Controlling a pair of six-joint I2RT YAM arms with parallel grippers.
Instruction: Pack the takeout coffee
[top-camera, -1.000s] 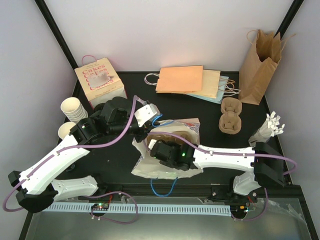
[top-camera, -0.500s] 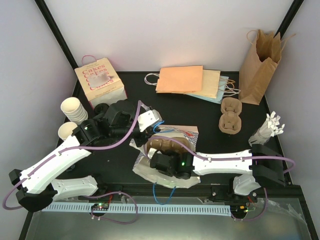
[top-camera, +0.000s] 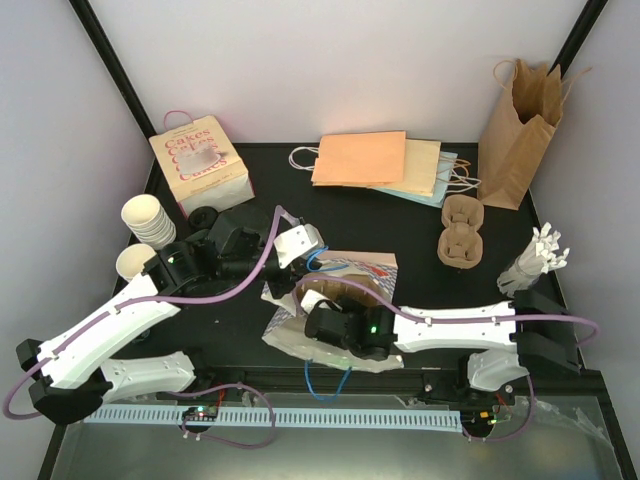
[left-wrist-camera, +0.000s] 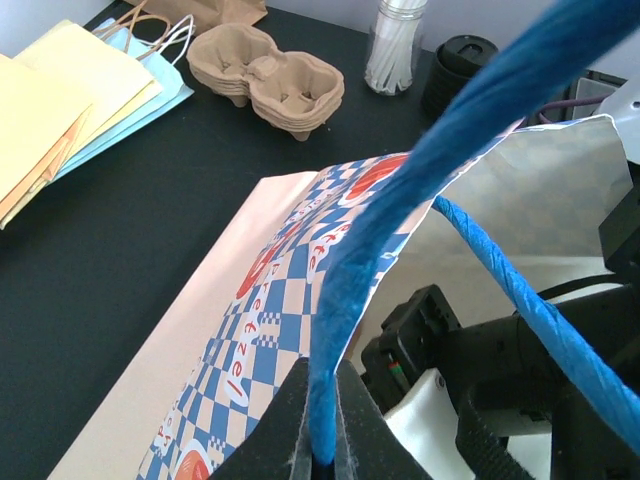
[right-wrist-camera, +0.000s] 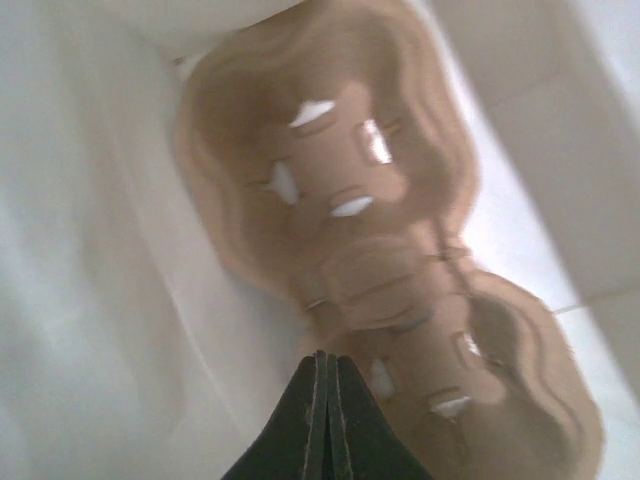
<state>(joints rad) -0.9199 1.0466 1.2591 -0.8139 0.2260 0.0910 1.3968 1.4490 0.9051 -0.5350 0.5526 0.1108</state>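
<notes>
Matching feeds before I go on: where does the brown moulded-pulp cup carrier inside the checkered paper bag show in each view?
Top external: brown moulded-pulp cup carrier in the bag's open mouth, centre of the table.
Left wrist: not in it; the carrier stack at top is another.
Right wrist: fills the centre, right end effector shut above it.
Shared landmark: blue-and-white checkered paper bag, in all three.
</notes>
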